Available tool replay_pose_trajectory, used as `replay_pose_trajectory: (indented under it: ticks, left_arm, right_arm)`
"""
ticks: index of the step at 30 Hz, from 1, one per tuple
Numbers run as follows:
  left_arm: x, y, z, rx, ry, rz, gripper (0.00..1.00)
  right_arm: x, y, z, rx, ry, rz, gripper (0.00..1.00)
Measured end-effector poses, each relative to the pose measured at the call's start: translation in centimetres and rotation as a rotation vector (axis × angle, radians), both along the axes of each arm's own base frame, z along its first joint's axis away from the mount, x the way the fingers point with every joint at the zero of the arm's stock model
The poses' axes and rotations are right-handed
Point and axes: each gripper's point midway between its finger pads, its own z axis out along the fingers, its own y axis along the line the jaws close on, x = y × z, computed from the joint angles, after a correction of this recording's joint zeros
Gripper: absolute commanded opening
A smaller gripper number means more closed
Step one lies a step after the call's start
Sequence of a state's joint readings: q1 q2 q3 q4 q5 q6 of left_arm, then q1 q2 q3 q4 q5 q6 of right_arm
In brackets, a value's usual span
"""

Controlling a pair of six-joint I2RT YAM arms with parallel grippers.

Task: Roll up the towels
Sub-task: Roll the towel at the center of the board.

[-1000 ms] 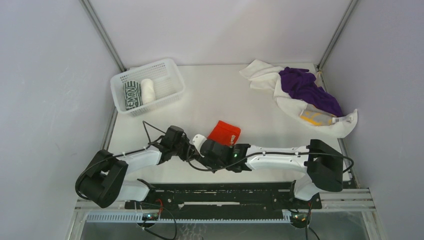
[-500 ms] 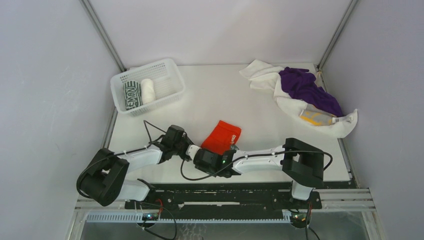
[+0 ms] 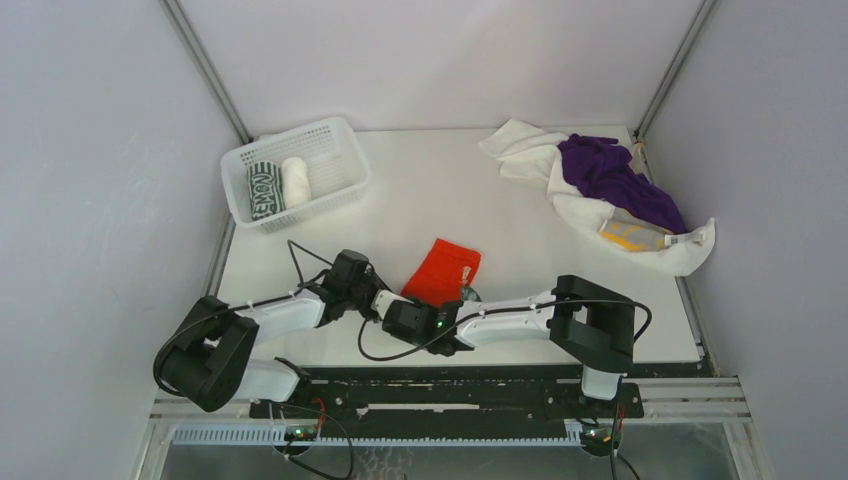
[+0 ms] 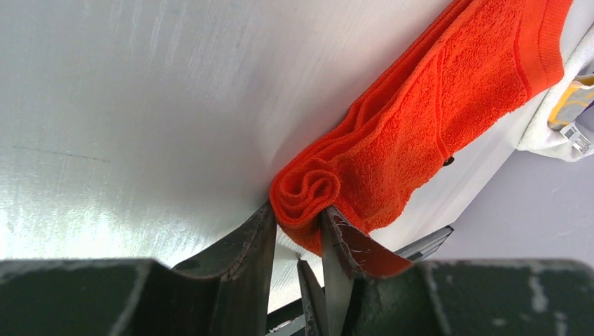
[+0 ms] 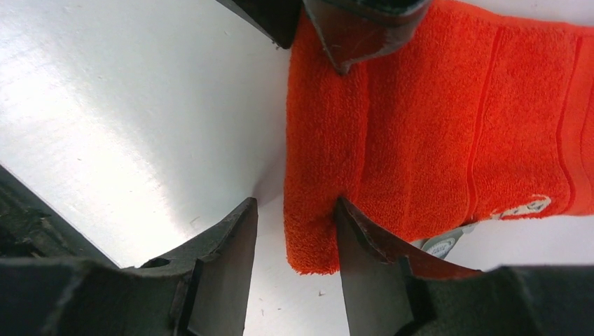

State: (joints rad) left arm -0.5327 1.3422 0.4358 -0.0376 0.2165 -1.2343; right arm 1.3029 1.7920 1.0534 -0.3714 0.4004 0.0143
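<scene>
- The white counter (image 3: 450, 190) is being occupied by a loose heap at its far right corner, a basket at its far left, and one towel near the front edge.
- The right arm (image 3: 510, 318) is being held low and stretched leftward along the near edge, its wrist reaching past the middle of the counter.
- The left arm (image 3: 290, 312) is being held bent, with its forearm angled up and to the right so that its wrist meets the right arm's wrist.
- In the heap, a purple towel (image 3: 610, 175) is being carried on top of a white towel (image 3: 560, 205), with a yellow-and-grey towel (image 3: 630, 236) at the near side.
- In the white mesh basket (image 3: 285, 136), a green-and-white roll (image 3: 263, 190) and a white roll (image 3: 296, 182) are being kept side by side.
- The orange-red towel (image 3: 442, 268) is being laid flat just beyond the two wrists, with its near end curled into a small spiral.
- That spiral end is sitting between the left fingers (image 4: 263, 238), which are part open around it.
- The right fingers (image 5: 361, 234) are being held apart astride the towel's near corner: one is being pressed on the cloth, the other is being rested on the bare counter beside it, with a gap showing to the towel's edge.
</scene>
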Motion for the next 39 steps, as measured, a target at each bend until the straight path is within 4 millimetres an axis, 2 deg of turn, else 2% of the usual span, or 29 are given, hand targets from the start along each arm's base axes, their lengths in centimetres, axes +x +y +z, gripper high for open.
replay_pose_trajectory:
  ticks: [11,18,22,23,26,32,36,39]
  left_arm:
    - [0.0,-0.1,0.0,0.001,-0.004,-0.013,0.37]
    - [0.1,-0.2,0.2,0.004,-0.008,-0.016,0.46]
    - [0.1,0.1,0.5,0.019,-0.02,-0.014,0.54]
    - [0.1,0.3,0.6,0.026,-0.023,-0.008,0.56]
    - [-0.1,1.1,1.0,0.056,-0.031,0.01,0.61]
    - [-1.5,4.2,1.5,0.157,-0.049,0.071,0.76]
    - [-2.3,6.1,2.7,0.175,-0.102,0.132,0.8]
    - [-2.7,6.8,3.3,0.157,-0.137,0.162,0.81]
  right_arm:
    - [0.6,-0.9,0.0,-0.031,-0.018,-0.021,0.42]
    - [1.0,-0.8,-0.4,-0.018,0.029,-0.031,0.24]
    - [1.1,-0.7,-0.5,0.002,0.079,-0.035,0.03]
    - [1.2,-0.6,-0.5,0.015,0.101,-0.038,0.0]
    - [0.9,0.0,-0.2,0.064,0.178,-0.029,0.0]
    - [-0.4,1.5,0.2,0.205,0.425,-0.023,0.0]
    - [-1.2,2.5,1.1,0.344,0.628,-0.042,0.0]
    - [-1.6,2.7,1.6,0.452,0.766,-0.069,0.0]
